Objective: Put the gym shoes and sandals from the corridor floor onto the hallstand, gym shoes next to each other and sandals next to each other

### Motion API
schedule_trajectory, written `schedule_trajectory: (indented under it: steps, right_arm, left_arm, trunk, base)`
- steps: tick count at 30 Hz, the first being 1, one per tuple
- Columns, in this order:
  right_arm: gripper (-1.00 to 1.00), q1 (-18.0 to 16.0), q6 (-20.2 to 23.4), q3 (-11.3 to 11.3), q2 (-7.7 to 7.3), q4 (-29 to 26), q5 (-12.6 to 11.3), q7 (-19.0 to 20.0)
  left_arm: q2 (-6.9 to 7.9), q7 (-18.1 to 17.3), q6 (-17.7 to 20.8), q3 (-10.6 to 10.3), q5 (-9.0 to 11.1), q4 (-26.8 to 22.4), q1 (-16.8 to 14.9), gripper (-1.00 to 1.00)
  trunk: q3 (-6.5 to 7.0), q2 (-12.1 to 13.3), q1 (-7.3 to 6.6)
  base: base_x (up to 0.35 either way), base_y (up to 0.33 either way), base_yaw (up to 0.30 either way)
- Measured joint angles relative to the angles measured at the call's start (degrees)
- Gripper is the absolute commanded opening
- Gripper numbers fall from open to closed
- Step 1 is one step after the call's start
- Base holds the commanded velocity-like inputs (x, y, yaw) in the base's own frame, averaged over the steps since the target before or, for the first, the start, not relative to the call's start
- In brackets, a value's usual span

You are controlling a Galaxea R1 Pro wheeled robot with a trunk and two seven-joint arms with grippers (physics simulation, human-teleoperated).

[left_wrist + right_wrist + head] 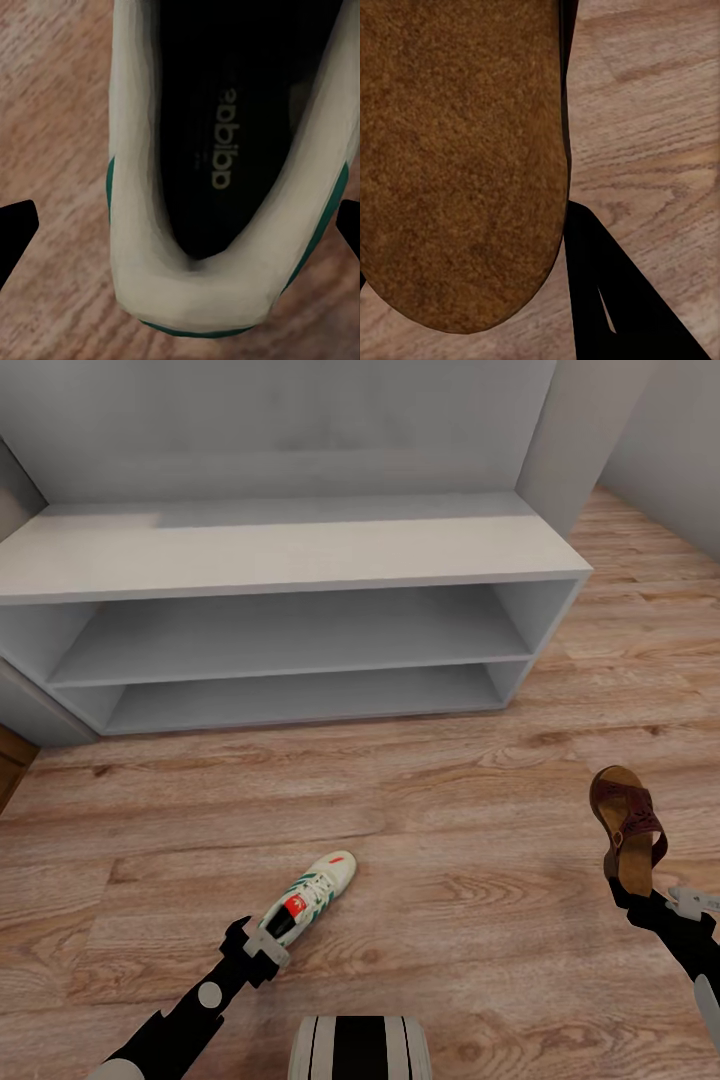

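One gym shoe (308,896), white with green stripes and a red patch, lies on the corridor floor (460,830) with its toe pointing toward the hallstand (300,550). My left gripper (262,942) is open at its heel. In the left wrist view the shoe's heel (202,292) sits between the two black fingertips (16,229), with a gap on one side. My right gripper (632,895) is shut on the heel end of a dark brown sandal (626,822), held up off the floor at the right. Its tan insole (457,157) lies against one finger (596,285).
The hallstand has a flat top and two open shelf slots (290,635), standing against a grey wall (300,420). A grey panel (30,710) and a dark wood edge (12,760) lie to its left. My base (360,1050) shows at the bottom.
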Motion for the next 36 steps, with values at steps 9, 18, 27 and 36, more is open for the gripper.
schedule_trajectory:
  steps: [9, 18, 27, 36]
  right_arm:
    - [-1.00, 0.0, 0.0, 0.0, 0.00, 0.0, 0.0, 0.0]
    - [-1.00, 0.0, 0.0, 0.0, 0.00, 0.0, 0.0, 0.0]
    - [-1.00, 0.0, 0.0, 0.0, 0.00, 0.0, 0.0, 0.0]
    - [-1.00, 0.0, 0.0, 0.0, 0.00, 0.0, 0.0, 0.0]
  left_arm:
    - [0.00, 0.2, 0.0, 0.0, 0.0, 0.0, 0.1, 1.00]
    - [-0.01, 0.3, 0.0, 0.0, -0.1, 0.0, 0.0, 1.00]
    - [-0.09, 0.3, 0.0, -0.1, -0.2, -0.1, 0.1, 1.00]
    - [-0.14, 1.1, 0.0, -0.4, -4.6, -0.1, 0.1, 1.00]
  trunk:
    - [0.00, 0.0, 0.00]
    - [0.00, 0.0, 0.00]
    - [0.00, 0.0, 0.00]
    - [0.00, 0.0, 0.00]
  base:
    - [0.040, 0.000, 0.000]
    - [0.001, 0.000, 0.000]
    - [0.000, 0.000, 0.000]
    - [0.000, 0.000, 0.000]
